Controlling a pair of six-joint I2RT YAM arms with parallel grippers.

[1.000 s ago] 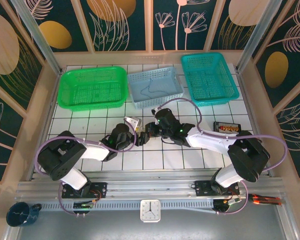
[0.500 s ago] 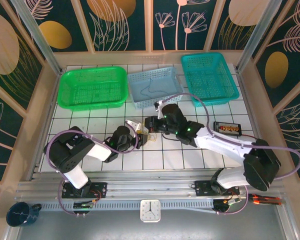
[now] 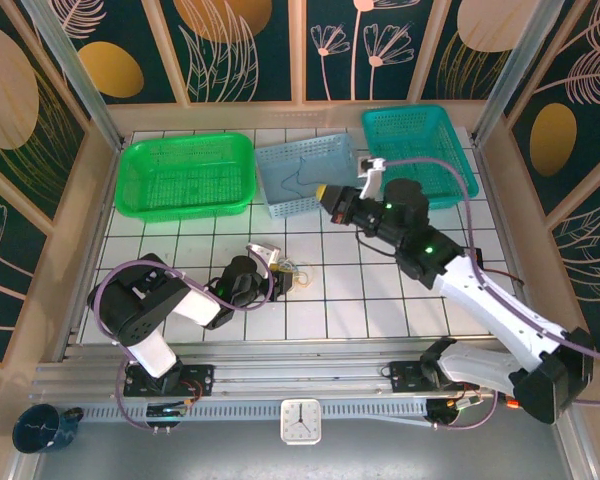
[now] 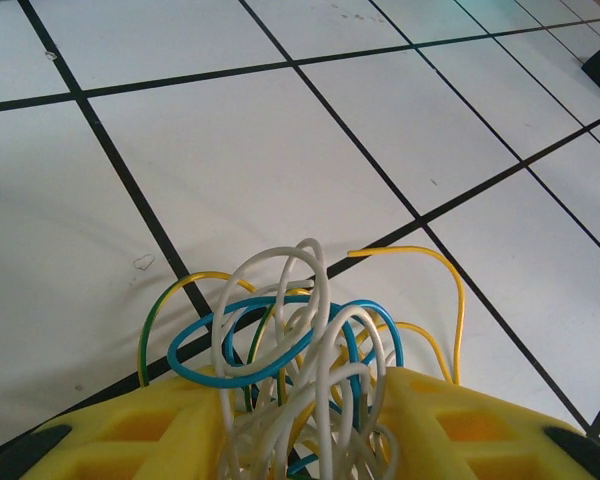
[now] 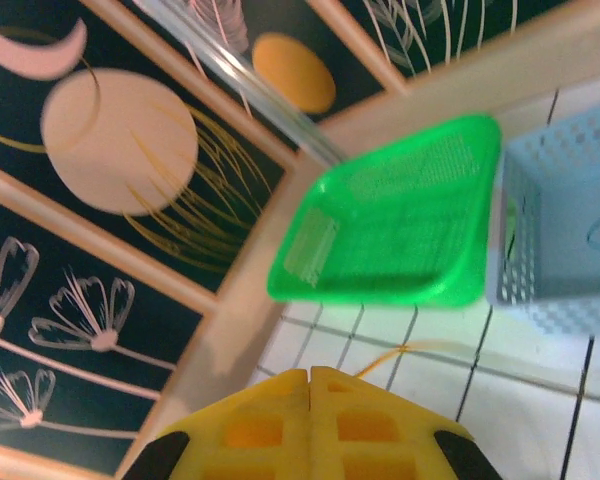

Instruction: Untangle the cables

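Note:
The cables (image 4: 300,330) are a small tangle of white, blue, yellow and green-yellow wires, and they bulge up between my left gripper's yellow fingers (image 4: 140,430). My left gripper (image 3: 273,265) is low over the white tiles near the middle, shut on this bundle (image 3: 294,272). My right gripper (image 3: 325,192) is raised near the front of the light-blue basket, its jaws pressed together. In the right wrist view a thin yellow cable (image 5: 382,361) trails out from my right gripper (image 5: 310,372) toward the right.
Three baskets stand along the back: green (image 3: 185,140), light-blue (image 3: 310,206) with a thin dark wire (image 3: 298,180) lying inside, and teal (image 3: 420,112). A small black box (image 3: 452,256) lies on the tiles at the right.
My right gripper has left the tangle and swung up and back toward the light-blue basket. My left gripper has narrowed onto the bundle and stayed in place.

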